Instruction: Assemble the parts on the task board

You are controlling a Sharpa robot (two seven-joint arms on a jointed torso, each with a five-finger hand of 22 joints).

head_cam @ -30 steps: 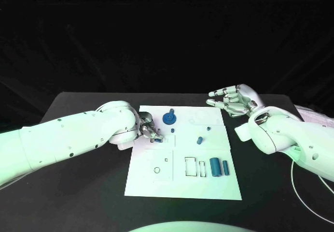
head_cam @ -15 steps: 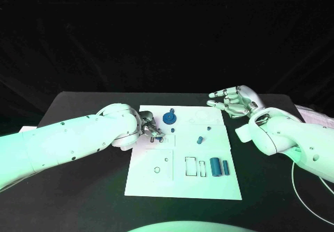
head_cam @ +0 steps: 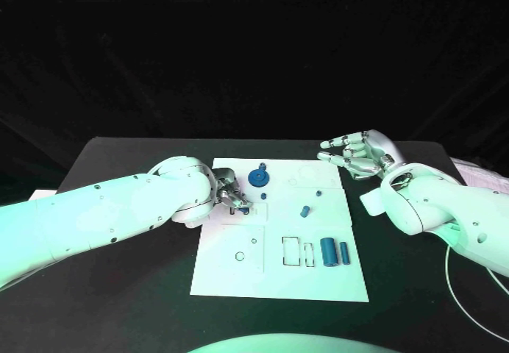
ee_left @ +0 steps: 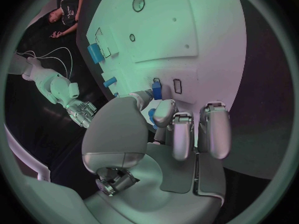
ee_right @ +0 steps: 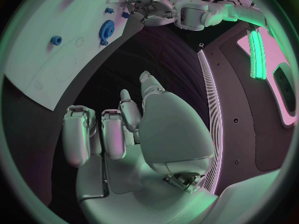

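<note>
The white task board [head_cam: 281,283] lies in the middle of the black table. My left hand [head_cam: 230,194] is at the board's left edge and pinches a small blue part [ee_left: 157,90] between thumb and a finger, just above a small rectangular slot [ee_left: 177,86]. A blue gear [head_cam: 259,179] stands on the board's far side. Two small blue pieces [head_cam: 304,212] lie near the board's middle. Two blue cylinders [head_cam: 335,252] lie side by side nearer me. My right hand [head_cam: 355,154] hovers off the board's far right corner, fingers apart and holding nothing.
Outlined recesses [head_cam: 290,251] and a small ring mark [head_cam: 240,257] sit on the near half of the board. A white cable [head_cam: 467,298] trails over the table at the right. The right wrist view shows the gear [ee_right: 107,29] and my left hand [ee_right: 149,10].
My left hand has shifted slightly over the board's left edge with the small blue part still pinched. My right hand has stayed nearly still.
</note>
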